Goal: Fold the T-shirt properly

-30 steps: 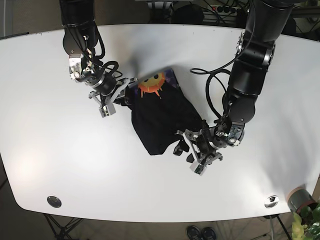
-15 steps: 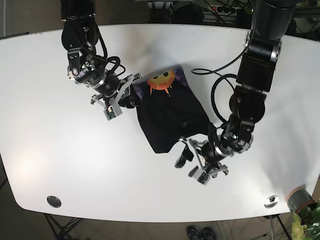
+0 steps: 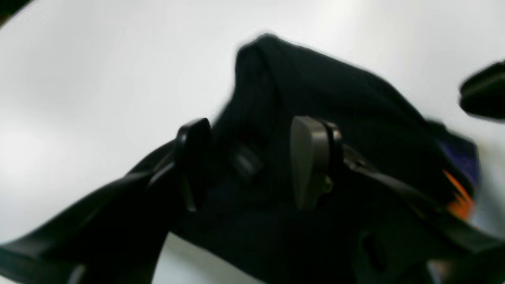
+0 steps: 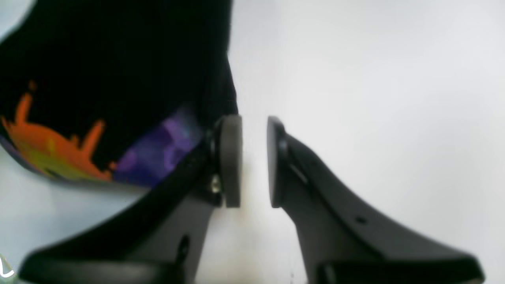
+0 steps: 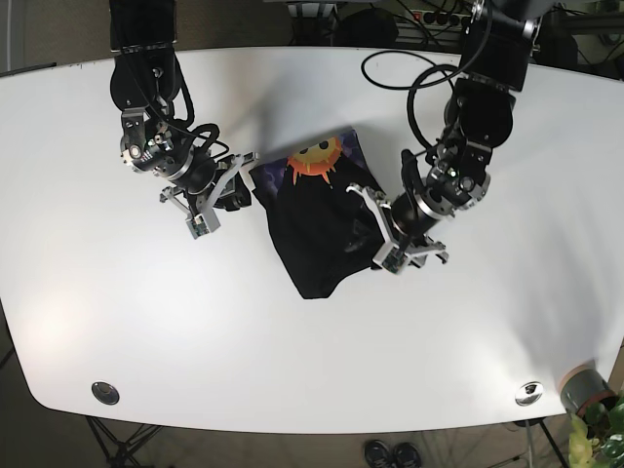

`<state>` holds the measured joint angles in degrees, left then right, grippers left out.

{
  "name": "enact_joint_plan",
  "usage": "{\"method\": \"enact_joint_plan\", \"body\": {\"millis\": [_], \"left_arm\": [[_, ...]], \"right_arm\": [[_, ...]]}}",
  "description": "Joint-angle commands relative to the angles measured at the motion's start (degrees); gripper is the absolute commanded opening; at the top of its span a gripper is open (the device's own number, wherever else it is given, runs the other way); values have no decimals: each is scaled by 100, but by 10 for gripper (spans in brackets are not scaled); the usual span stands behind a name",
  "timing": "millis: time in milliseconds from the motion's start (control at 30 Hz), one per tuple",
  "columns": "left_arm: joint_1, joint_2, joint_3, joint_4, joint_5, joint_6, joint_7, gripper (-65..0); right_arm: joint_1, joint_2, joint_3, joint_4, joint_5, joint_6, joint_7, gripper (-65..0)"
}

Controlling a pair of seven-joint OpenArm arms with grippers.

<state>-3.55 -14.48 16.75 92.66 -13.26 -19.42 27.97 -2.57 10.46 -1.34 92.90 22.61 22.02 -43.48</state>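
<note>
The dark T-shirt (image 5: 317, 234) lies folded in the middle of the white table (image 5: 468, 341), its orange sun print (image 5: 317, 158) at the far end. My left gripper (image 5: 370, 234) is at the shirt's right edge. In the left wrist view the left gripper (image 3: 250, 161) is open, with the dark shirt (image 3: 335, 98) under and between its fingers (image 3: 309, 157). My right gripper (image 5: 237, 188) is beside the shirt's left edge. In the right wrist view the right gripper (image 4: 252, 161) has its jaws a little apart over bare table, and the shirt (image 4: 118, 59) with the sun print (image 4: 51, 138) lies just to their left.
Two metal discs (image 5: 105, 393) (image 5: 529, 392) sit near the table's front edge. A grey pot with a plant (image 5: 588, 390) stands off the front right corner. A black cable (image 5: 390, 63) loops over the table behind the shirt.
My left gripper has moved from the shirt's lower hem up to its right edge. My right gripper has drawn a little left and away from the shirt's corner.
</note>
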Motion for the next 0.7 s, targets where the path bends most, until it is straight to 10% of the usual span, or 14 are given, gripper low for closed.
{"method": "enact_joint_plan", "body": {"millis": [0, 333, 667], "left_arm": [[157, 19, -1, 532, -41, 4, -146, -344], [1309, 11, -27, 1490, -24, 21, -146, -350], [1318, 11, -27, -40, -41, 21, -181, -350]], "right_arm": [[103, 5, -2, -2, 73, 44, 133, -555], [94, -83, -424, 156, 117, 35, 133, -556], [94, -198, -415, 165, 82, 35, 133, -556]]}}
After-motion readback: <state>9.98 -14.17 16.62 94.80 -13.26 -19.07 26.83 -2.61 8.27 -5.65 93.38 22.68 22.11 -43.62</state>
